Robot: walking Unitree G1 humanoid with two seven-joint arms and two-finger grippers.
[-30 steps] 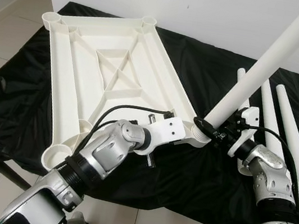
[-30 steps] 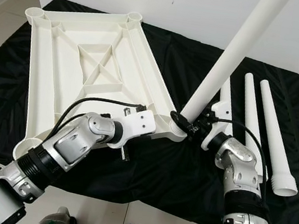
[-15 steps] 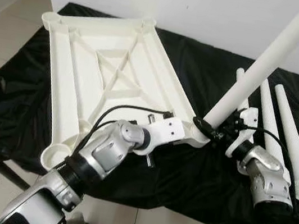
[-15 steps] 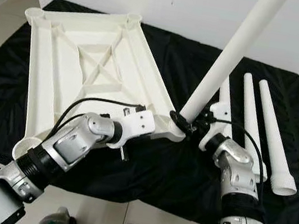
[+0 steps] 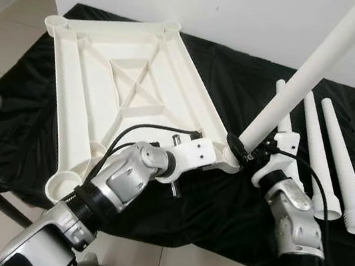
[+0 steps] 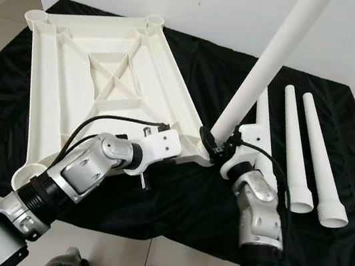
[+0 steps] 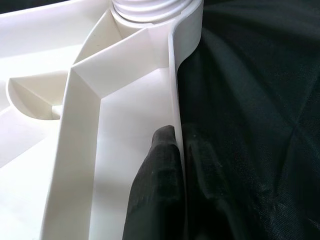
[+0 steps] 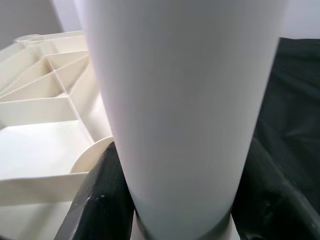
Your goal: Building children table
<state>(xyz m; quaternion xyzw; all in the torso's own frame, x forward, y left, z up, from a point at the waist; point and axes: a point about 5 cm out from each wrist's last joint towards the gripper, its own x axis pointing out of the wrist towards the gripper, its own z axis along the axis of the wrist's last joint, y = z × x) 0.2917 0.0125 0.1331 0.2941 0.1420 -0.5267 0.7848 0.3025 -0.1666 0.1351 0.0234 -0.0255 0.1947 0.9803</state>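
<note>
**Leg held at the corner socket of the inverted tabletop**

The white moulded plastic tabletop (image 5: pixel 117 90), ribbed and turned underside up, lay on the worktop draped in black cloth (image 5: pixel 221 200), with a round socket at each corner. At the socket of its near right corner (image 5: pixel 230 160), a long white tapered plastic leg (image 5: pixel 308 76) stood tilted, rising up and to the right toward the white wall (image 5: pixel 237 14). Its lower end sat at the socket mouth.

The right tool (image 5: pixel 249 155) was clamped on the base of this leg, its black fingers (image 8: pixel 97 200) on either side of the tube just above the socket, as the right wrist view showed. The left tool (image 7: pixel 172 185) lay along the tabletop's near edge, next to the same corner. One black finger (image 7: pixel 157 185) rested against the inner face of the thin white rim, with the rim between the two fingers; the tool was closed on that rim.

Three more white tapered legs (image 5: pixel 318 159) lay side by side on the cloth to the right of the tabletop, wide ends toward the robot.
</note>
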